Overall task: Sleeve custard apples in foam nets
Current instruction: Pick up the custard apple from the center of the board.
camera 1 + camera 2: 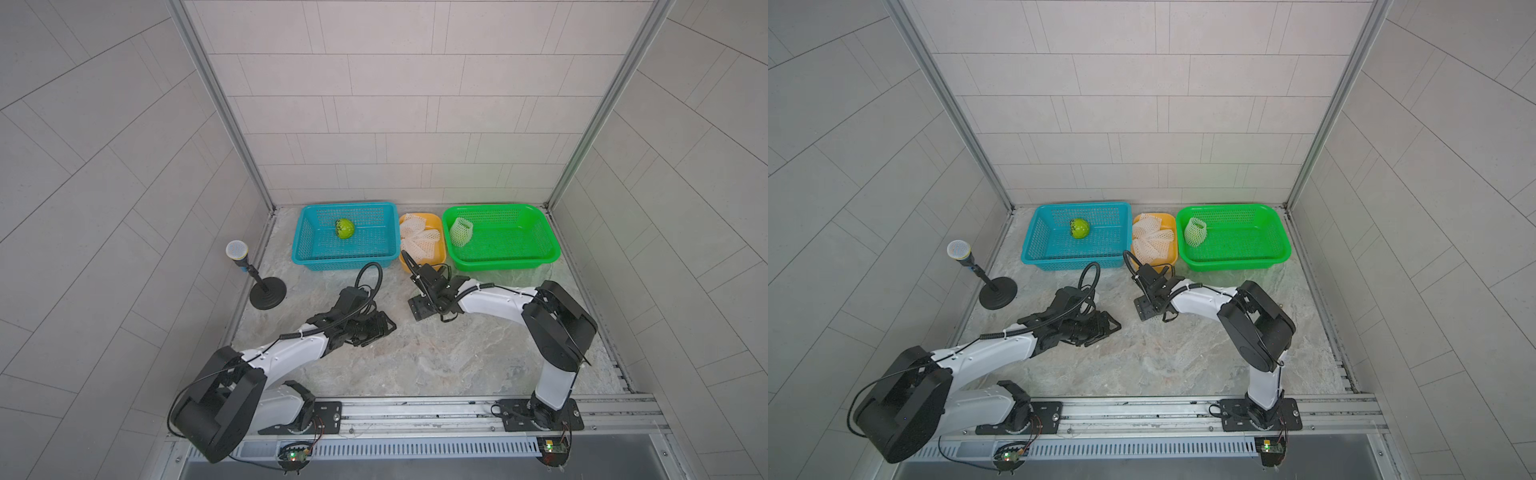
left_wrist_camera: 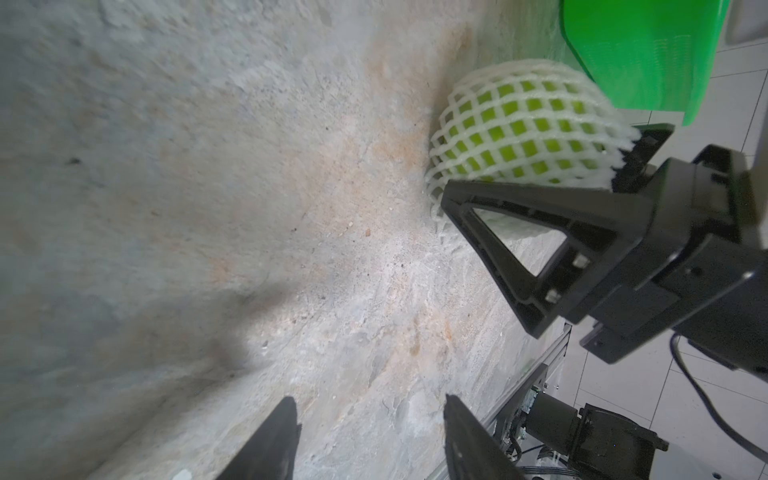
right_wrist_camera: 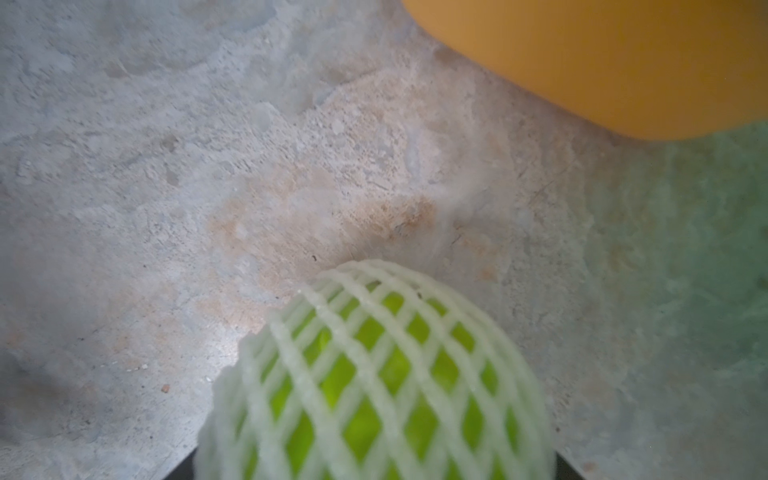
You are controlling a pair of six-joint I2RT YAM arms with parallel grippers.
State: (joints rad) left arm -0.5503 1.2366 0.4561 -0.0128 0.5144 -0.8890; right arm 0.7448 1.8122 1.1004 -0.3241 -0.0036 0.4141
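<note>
My right gripper (image 1: 428,305) is shut on a custard apple (image 3: 374,374) wrapped in a white foam net, low over the table in front of the yellow tray. The left wrist view shows its black fingers (image 2: 519,216) on either side of that netted fruit (image 2: 523,124); in both top views the gripper hides it. My left gripper (image 2: 370,432) is open and holds nothing; it hangs over bare table to the left of the right one (image 1: 382,328). A bare custard apple (image 1: 345,229) lies in the blue basket (image 1: 349,206). Another netted one (image 1: 461,230) sits in the green basket (image 1: 498,208). Loose foam nets (image 1: 419,239) fill the yellow tray (image 1: 424,215).
The three containers stand in a row along the back wall. A microphone (image 1: 237,250) on a round black stand (image 1: 268,293) is at the left edge of the table. Panel walls close in both sides, and an aluminium rail (image 1: 415,409) runs along the front.
</note>
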